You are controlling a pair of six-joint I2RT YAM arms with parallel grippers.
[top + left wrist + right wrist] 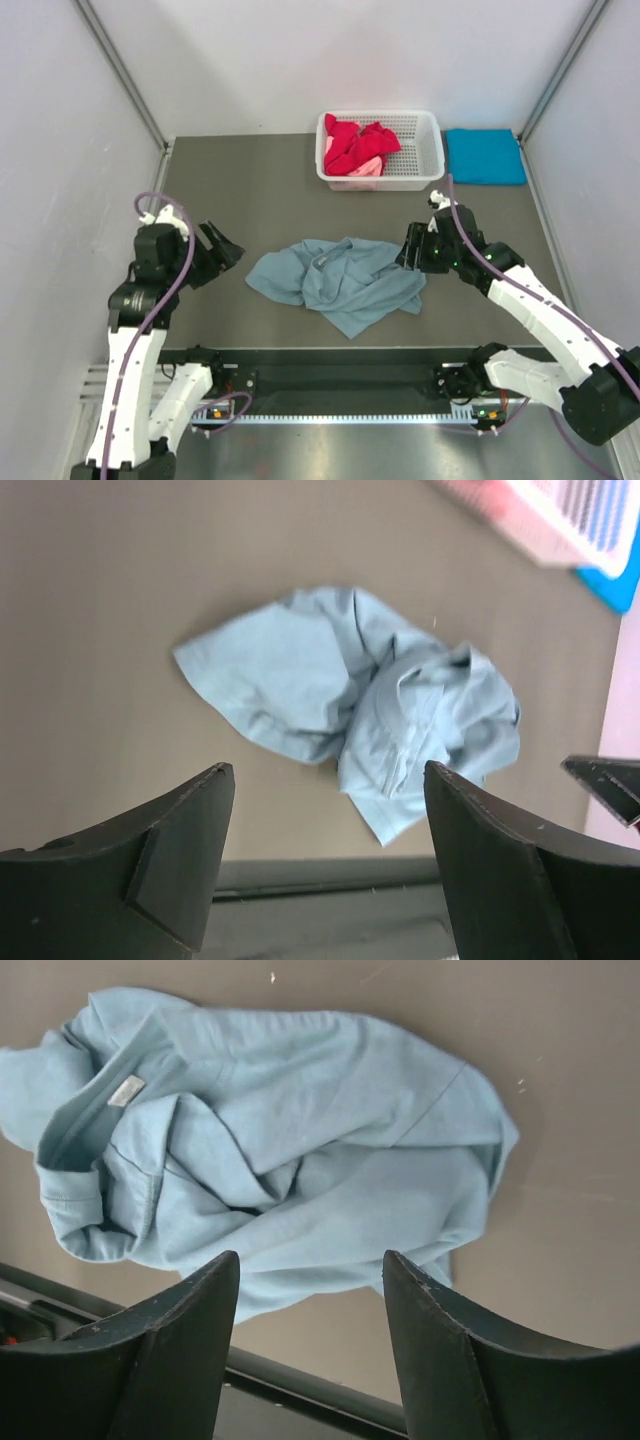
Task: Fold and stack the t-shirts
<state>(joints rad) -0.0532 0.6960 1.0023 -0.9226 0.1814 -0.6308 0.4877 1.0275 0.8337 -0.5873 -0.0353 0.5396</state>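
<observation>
Cloth lay crumpled mid-tabletop (250, 190) in the top view: the grey-blue t-shirt (340, 282), with the left gripper (222, 250) apart from it on one side and the right gripper (408, 250) close by its other edge. This view also showed the red t-shirt (360, 143) and pink t-shirt (365, 170) heaped in the white basket (428, 150), with the turquoise t-shirt (485, 157) folded flat just beside it. The left wrist view showed that gripper's jaws apart and empty, the grey-blue t-shirt beyond them. The right wrist view, jaws likewise apart and empty, revealed a small white neck label (126, 1090); any writing on it was too small to read.
</observation>
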